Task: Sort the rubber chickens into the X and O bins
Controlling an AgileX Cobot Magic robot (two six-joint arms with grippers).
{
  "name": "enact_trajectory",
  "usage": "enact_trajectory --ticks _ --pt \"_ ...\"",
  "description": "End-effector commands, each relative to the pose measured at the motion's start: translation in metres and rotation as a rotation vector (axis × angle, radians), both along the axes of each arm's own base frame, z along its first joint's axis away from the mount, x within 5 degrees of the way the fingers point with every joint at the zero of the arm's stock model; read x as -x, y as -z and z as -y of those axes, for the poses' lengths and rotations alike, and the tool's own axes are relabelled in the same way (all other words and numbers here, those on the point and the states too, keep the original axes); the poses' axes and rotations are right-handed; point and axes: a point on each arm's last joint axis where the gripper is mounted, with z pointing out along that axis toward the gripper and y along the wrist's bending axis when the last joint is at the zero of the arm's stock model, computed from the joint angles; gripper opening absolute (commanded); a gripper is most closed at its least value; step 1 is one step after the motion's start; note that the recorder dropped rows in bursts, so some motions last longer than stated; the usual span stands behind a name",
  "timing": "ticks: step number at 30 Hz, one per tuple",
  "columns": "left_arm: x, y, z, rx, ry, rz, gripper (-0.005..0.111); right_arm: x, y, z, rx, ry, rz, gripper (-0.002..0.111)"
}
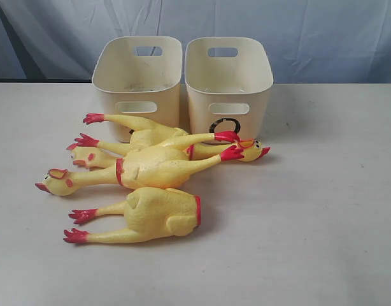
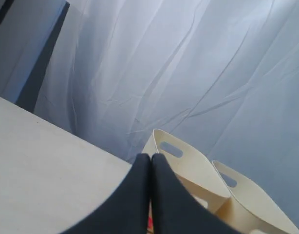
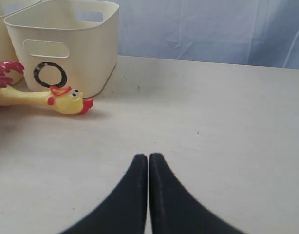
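Several yellow rubber chickens lie heaped in front of two cream bins. A headless body (image 1: 151,213) lies nearest. Behind it one whole chicken (image 1: 141,169) points its head left, and another has its head (image 1: 249,150) by the right bin. A loose head-and-neck (image 1: 87,157) sticks out at the left. The right bin (image 1: 228,83) bears a black O (image 3: 50,74). The left bin (image 1: 137,80) has its mark hidden by chickens. My left gripper (image 2: 150,156) is shut and empty, up in the air with both bins beyond it. My right gripper (image 3: 148,157) is shut and empty, high over bare table, well apart from the chicken head (image 3: 66,100).
A pale cloth backdrop (image 1: 297,32) hangs behind the white table (image 1: 310,210). Neither arm shows in the exterior view. In the right wrist view, red chicken feet (image 3: 3,73) lie against the O bin's front.
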Motion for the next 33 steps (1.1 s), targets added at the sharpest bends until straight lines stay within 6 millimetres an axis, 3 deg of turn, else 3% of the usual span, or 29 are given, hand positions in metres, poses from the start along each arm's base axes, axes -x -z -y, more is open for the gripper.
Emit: enact_trajectory --ticks 1,7,20,27,30,33 --pt "0.000 -0.014 0.004 -0.002 0.049 -0.043 0.000 0.000 -0.001 0.000 0.003 -0.002 0.017 0.002" --pt "-0.012 -0.046 0.010 -0.133 0.104 -0.164 0.000 0.000 -0.001 0.000 0.004 -0.002 0.015 0.002" --pt "-0.057 -0.107 0.027 -0.553 0.346 -0.343 0.000 0.000 -0.001 0.000 0.000 -0.002 0.015 0.002" --pt "-0.088 -0.115 0.036 -0.729 0.512 -0.399 0.000 0.000 0.000 0.000 0.000 -0.002 0.012 0.002" --pt "-0.102 -0.105 0.039 -0.808 0.607 -0.461 0.000 0.000 0.000 0.000 0.000 -0.004 0.012 0.002" --pt "-0.115 -0.098 0.041 -0.749 0.629 -0.485 0.000 0.000 0.000 0.000 0.000 -0.004 0.012 0.002"
